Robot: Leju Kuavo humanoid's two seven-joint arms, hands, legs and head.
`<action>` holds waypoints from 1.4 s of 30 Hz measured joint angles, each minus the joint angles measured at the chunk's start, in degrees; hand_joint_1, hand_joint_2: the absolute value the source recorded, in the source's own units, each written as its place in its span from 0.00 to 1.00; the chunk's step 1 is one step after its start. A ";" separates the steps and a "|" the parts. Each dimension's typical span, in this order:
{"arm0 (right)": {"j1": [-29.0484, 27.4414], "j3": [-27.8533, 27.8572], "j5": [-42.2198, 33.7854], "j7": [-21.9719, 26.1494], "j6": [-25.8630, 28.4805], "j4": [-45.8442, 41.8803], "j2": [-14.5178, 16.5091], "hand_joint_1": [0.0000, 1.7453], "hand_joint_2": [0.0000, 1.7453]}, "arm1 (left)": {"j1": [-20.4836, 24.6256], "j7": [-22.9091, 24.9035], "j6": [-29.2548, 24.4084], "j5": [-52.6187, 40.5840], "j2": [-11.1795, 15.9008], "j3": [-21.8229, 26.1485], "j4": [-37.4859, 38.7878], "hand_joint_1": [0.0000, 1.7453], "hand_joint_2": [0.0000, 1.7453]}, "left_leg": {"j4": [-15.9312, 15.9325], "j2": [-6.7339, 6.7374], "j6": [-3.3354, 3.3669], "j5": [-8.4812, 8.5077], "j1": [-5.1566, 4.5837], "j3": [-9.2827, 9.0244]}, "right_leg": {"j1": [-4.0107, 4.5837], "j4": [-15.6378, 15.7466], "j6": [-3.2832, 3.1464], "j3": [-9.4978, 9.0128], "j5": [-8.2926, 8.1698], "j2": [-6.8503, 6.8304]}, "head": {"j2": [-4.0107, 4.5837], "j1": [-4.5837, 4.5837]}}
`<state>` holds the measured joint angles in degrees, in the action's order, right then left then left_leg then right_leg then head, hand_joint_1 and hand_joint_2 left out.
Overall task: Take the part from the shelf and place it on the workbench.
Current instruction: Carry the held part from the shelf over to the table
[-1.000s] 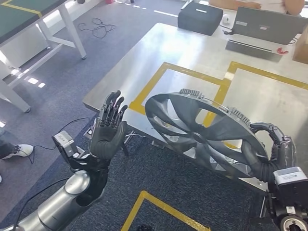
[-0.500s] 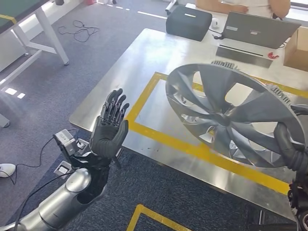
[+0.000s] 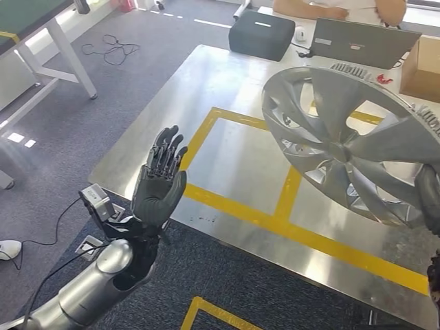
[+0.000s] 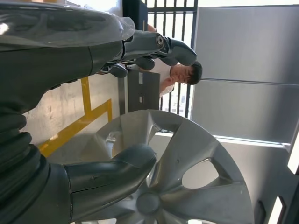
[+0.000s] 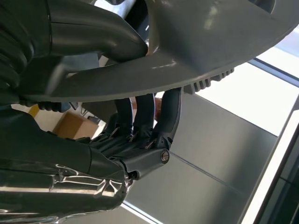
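The part is a large silver spoked wheel cover [image 3: 353,141], held tilted above the right side of the metal workbench [image 3: 228,82]. My right hand [image 3: 428,196] grips its rim at the picture's right edge. In the right wrist view the thumb lies on one face of the wheel cover [image 5: 211,42] and the fingers [image 5: 151,116] curl under its rim. My left hand [image 3: 159,185] is raised, palm facing me and fingers spread, holding nothing, just off the workbench's near left edge. From the left wrist camera, the wheel cover [image 4: 197,177] sits beyond the left hand [image 4: 105,172].
Yellow tape lines [image 3: 291,227] mark squares on the workbench. At its far edge sit a dark case [image 3: 262,34], a laptop [image 3: 358,41] and a cardboard box [image 3: 423,69], with a person [image 3: 337,8] behind. Cables [image 3: 111,49] lie on the carpet by a white-legged table [image 3: 67,48].
The whole view has shifted, so the camera has moved. The wheel cover, low over the workbench's front edge before, now rides higher and further over the top. My left hand keeps its raised pose.
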<state>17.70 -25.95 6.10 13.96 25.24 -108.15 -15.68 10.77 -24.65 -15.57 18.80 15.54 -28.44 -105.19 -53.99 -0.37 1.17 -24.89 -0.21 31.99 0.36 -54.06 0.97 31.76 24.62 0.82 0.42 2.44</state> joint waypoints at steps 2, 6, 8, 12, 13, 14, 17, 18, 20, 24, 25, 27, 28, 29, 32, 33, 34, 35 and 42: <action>0.63 0.60 -0.42 -0.29 0.15 0.00 -0.07 1.00 1.00 | 0.02 0.03 0.39 0.00 -0.08 -0.01 0.01 0.00 1.00 | 0.09 0.00 -0.12 0.08 0.01 -0.03 | 0.00 0.00 -0.10 0.00 -0.03 0.00 | 0.00 -0.01; 3.01 1.94 -0.22 -1.98 0.37 0.08 -0.54 1.00 1.00 | 0.29 0.38 1.20 -0.04 -0.36 -0.03 0.05 0.00 1.00 | 0.15 0.03 -0.29 0.19 0.04 -0.06 | 0.00 0.00 -0.24 0.01 -0.13 0.00 | 0.00 -0.01; 4.65 2.49 0.20 -3.09 0.56 0.38 -0.84 1.00 1.00 | 0.55 0.44 1.68 -0.06 -0.54 -0.04 0.17 0.00 1.00 | 0.16 0.03 -0.35 0.24 0.06 -0.06 | -0.01 0.00 -0.31 0.00 -0.17 -0.01 | 0.00 -0.01; 8.73 3.61 0.73 -4.49 0.76 3.06 -1.43 1.00 1.00 | 1.12 0.45 2.26 -0.15 -0.94 -0.04 0.59 0.00 1.00 | 0.17 0.03 -0.40 0.29 0.08 -0.06 | -0.06 0.00 -0.37 -0.01 -0.23 -0.01 | 0.00 -0.03; 9.82 3.82 0.87 -4.63 0.74 4.26 -1.58 1.00 1.00 | 1.28 0.46 2.29 -0.19 -1.03 -0.04 0.72 0.00 1.00 | 0.17 0.03 -0.41 0.31 0.07 -0.06 | -0.08 0.00 -0.38 -0.02 -0.25 -0.01 | 0.00 -0.03; 10.86 3.99 1.02 -4.75 0.70 5.51 -1.71 1.00 1.00 | 1.42 0.46 2.33 -0.20 -1.10 -0.04 0.85 0.00 1.00 | 0.16 0.03 -0.42 0.32 0.05 -0.06 | -0.11 0.00 -0.38 -0.02 -0.26 -0.02 | 0.00 -0.03; 14.17 4.23 1.71 -5.36 0.48 9.99 -1.97 1.00 1.00 | 1.74 0.42 2.64 -0.21 -1.40 -0.05 1.36 0.00 1.00 | 0.16 0.02 -0.40 0.34 -0.01 -0.06 | -0.19 0.00 -0.35 -0.03 -0.29 -0.03 | 0.00 -0.02; 15.36 4.24 2.04 -5.65 0.34 11.73 -2.05 1.00 1.00 | 1.93 0.37 2.80 -0.21 -1.58 -0.05 1.59 0.00 1.00 | 0.15 0.02 -0.39 0.35 -0.02 -0.06 | -0.21 0.00 -0.33 -0.03 -0.30 -0.03 | 0.00 -0.01; 17.33 4.24 2.64 -6.08 0.02 14.87 -2.21 1.00 1.00 | 2.37 0.27 3.12 -0.23 -1.99 -0.07 2.05 0.00 1.00 | 0.14 0.01 -0.38 0.35 -0.02 -0.06 | -0.21 0.00 -0.33 -0.03 -0.31 -0.04 | 0.00 -0.03; 19.35 4.22 3.04 -6.25 -0.20 19.09 -2.27 1.00 1.00 | 2.80 0.22 3.37 -0.24 -2.52 -0.07 2.66 0.00 1.00 | 0.13 -0.01 -0.38 0.35 -0.03 -0.06 | -0.22 0.00 -0.32 -0.04 -0.31 -0.06 | 0.00 -0.01; 19.66 4.22 3.07 -6.26 -0.21 19.88 -2.27 1.00 1.00 | 2.88 0.22 3.37 -0.24 -2.62 -0.07 2.78 0.00 1.00 | 0.13 -0.01 -0.38 0.35 -0.03 -0.06 | -0.22 0.00 -0.32 -0.03 -0.31 -0.06 | 0.00 -0.01; 20.08 4.22 3.10 -6.27 -0.22 21.25 -2.28 1.00 1.00 | 3.06 0.22 3.38 -0.24 -2.80 -0.07 3.01 0.00 1.00 | 0.13 0.00 -0.38 0.35 -0.03 -0.06 | -0.22 0.00 -0.32 -0.03 -0.30 -0.05 | 0.00 -0.01; 20.25 4.21 3.14 -6.28 -0.22 21.86 -2.28 1.00 1.00 | 3.14 0.22 3.38 -0.24 -2.90 -0.07 3.14 0.00 1.00 | 0.13 0.00 -0.38 0.35 -0.03 -0.06 | -0.22 0.00 -0.32 -0.02 -0.30 -0.05 | 0.00 -0.01; 20.42 4.20 3.27 -6.34 -0.22 22.46 -2.28 1.00 1.00 | 3.20 0.22 3.41 -0.24 -2.99 -0.07 3.26 0.00 1.00 | 0.13 0.00 -0.38 0.35 -0.03 -0.06 | -0.22 0.00 -0.32 -0.02 -0.30 -0.05 | 0.00 -0.02; 21.23 3.96 4.63 -6.96 -0.33 24.34 -2.28 1.00 1.00 | 3.39 0.10 3.68 -0.22 -3.30 -0.07 3.70 0.00 1.00 | 0.15 0.00 -0.38 0.35 -0.03 -0.06 | -0.22 0.00 -0.32 -0.02 -0.30 -0.04 | 0.00 -0.01; 21.83 3.75 5.35 -7.13 -0.47 25.31 -2.27 1.00 1.00 | 3.50 -0.05 3.86 -0.20 -3.46 -0.08 3.90 0.00 1.00 | 0.15 0.00 -0.38 0.35 -0.03 -0.05 | -0.22 0.00 -0.32 -0.02 -0.30 -0.03 | 0.00 0.00; 22.63 3.52 6.05 -7.16 -0.62 26.56 -2.26 1.00 1.00 | 3.64 -0.29 4.05 -0.16 -3.66 -0.10 4.14 0.00 1.00 | 0.16 0.00 -0.38 0.35 -0.03 -0.05 | -0.22 0.00 -0.32 -0.02 -0.30 -0.03 | 0.00 0.00; 23.61 3.26 6.73 -7.01 -0.75 28.11 -2.21 1.00 1.00 | 3.81 -0.58 4.21 -0.09 -3.90 -0.12 4.42 0.00 1.00 | 0.16 0.00 -0.38 0.36 -0.03 -0.05 | -0.22 -0.01 -0.32 -0.02 -0.31 -0.04 | 0.00 -0.01; 31.03 0.84 9.33 -3.38 -0.72 42.10 0.24 1.00 1.00 | 4.20 -2.88 4.40 0.96 -5.11 -0.23 6.52 0.00 1.00 | 0.17 -0.03 -0.42 0.42 -0.02 -0.04 | -0.21 -0.02 -0.33 -0.04 -0.38 -0.09 | 0.00 -0.01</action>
<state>48.73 -25.11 15.43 10.58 24.53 -66.05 -15.44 14.97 -27.53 -11.17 19.75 10.43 -28.67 -98.67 -53.82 -0.40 0.75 -24.47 -0.23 31.95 0.16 -54.08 0.64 31.73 24.24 0.74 0.42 2.43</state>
